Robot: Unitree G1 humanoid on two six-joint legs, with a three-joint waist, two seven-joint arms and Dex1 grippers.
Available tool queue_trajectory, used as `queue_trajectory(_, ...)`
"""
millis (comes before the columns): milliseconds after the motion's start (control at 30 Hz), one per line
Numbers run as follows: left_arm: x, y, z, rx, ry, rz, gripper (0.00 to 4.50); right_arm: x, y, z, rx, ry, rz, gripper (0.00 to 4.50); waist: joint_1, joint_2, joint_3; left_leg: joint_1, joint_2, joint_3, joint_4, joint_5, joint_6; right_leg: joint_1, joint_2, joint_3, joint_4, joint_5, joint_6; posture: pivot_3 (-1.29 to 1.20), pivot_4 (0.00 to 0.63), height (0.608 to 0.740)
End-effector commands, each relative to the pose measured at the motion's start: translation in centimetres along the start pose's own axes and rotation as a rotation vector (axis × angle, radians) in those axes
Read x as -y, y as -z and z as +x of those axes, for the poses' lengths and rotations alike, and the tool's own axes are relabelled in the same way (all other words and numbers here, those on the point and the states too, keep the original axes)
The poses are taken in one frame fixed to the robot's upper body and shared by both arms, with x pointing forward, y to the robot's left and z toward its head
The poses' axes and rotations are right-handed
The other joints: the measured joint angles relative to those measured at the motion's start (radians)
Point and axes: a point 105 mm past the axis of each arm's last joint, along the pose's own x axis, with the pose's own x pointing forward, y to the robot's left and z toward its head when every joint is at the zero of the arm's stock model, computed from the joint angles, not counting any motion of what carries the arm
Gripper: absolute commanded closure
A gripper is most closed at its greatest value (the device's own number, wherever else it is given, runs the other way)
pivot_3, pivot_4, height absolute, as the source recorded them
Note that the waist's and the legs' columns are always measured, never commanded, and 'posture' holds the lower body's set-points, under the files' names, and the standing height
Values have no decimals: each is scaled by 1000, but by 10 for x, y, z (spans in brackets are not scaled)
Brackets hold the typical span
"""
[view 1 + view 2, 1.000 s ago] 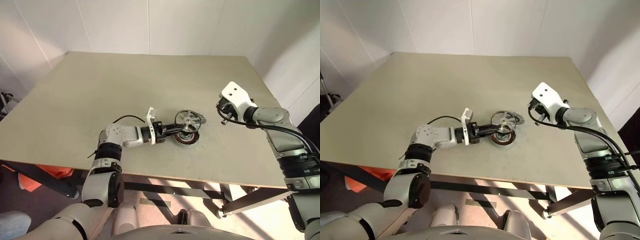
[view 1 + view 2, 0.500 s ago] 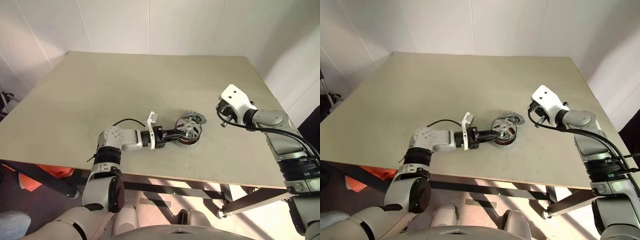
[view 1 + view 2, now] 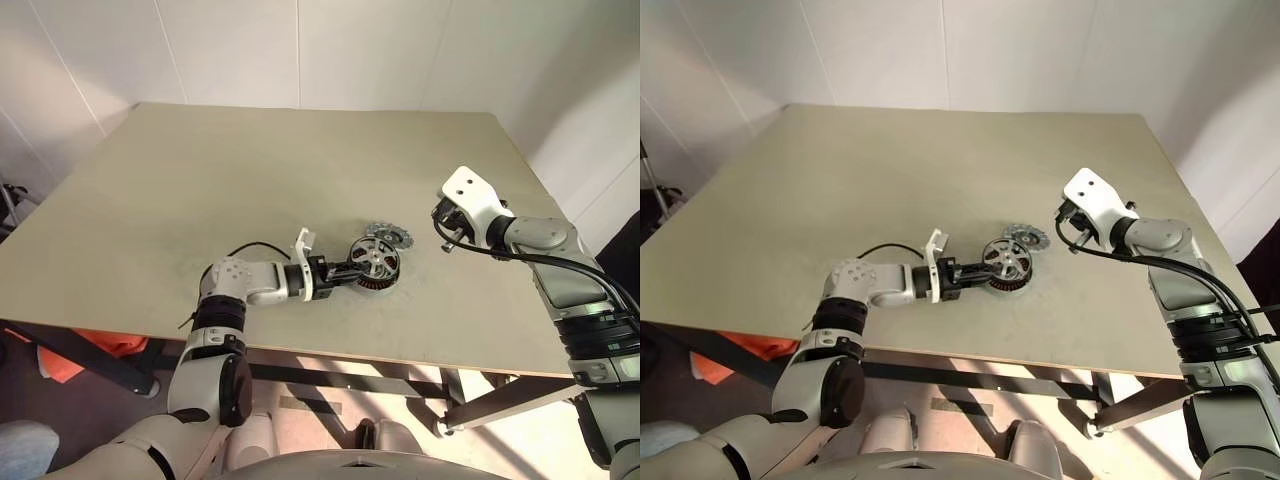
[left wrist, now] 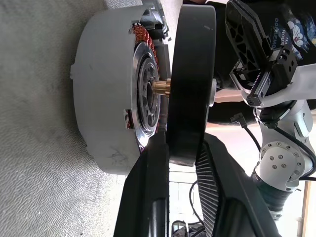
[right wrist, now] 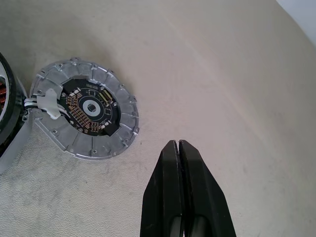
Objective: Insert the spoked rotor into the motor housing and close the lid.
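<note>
White panelled walls (image 3: 300,50) stand behind a beige table (image 3: 250,170), with something orange (image 3: 60,360) under its left edge.

Desk (image 3: 250,170): plain beige top, matte, standing on dark metal legs. White panelled wall (image 3: 300,50) ran behind it, with vertical seams. Orange object (image 3: 60,360) lay on the floor under the desk's near left edge, partly hidden; could not identify it. Dark stand (image 3: 10,200) at far left, cut off.
</note>
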Motion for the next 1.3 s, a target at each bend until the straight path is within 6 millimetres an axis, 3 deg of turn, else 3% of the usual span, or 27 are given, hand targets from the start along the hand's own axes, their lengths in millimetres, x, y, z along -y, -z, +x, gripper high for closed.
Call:
queue_trajectory(33, -3, 6, 4, -27, -17, 7, 4077, 11, -20, -6, 63, 40, -37, 4500, 0, 0, 0, 0, 0, 0, 0, 0, 0, 0, 0, 0, 0, 0, 0, 0, 0, 740)
queue_trajectory(667, -7, 8, -7, -15, -33, 14, 4077, 8, -20, -2, 62, 30, -43, 4500, 0, 0, 0, 0, 0, 0, 0, 0, 0, 0, 0, 0, 0, 0, 1, 0, 0, 740)
queue_trajectory(767, -5, 2, -9, 15, -23, 28, 3106, 8, -21, -2, 66, 28, -44, 4500, 0, 0, 0, 0, 0, 0, 0, 0, 0, 0, 0, 0, 0, 0, 1, 0, 0, 740)
queue_trajectory(1033, 4, -13, -20, 74, 5, 57, 3106, 3, -32, 0, 121, 2, -23, 4500, -2, 0, 0, 1, 0, 0, 0, 0, 0, 1, 0, 0, 0, 0, 1, 0, 0, 740)
queue_trajectory(1133, 12, -16, -29, 85, 27, 97, 3106, -2, -44, -2, 185, -32, 24, 4500, -6, 0, 0, 1, 0, 0, 0, 0, 0, 0, 0, 0, 0, 0, 1, 0, 0, 740)
queue_trajectory(1300, 16, -12, -44, 77, 32, 159, 3106, -32, -56, -4, 251, -153, 54, 4500, -18, 0, 0, 0, 1, 0, -1, 0, 0, 0, 1, 0, 0, -1, 1, 0, 0, 740)
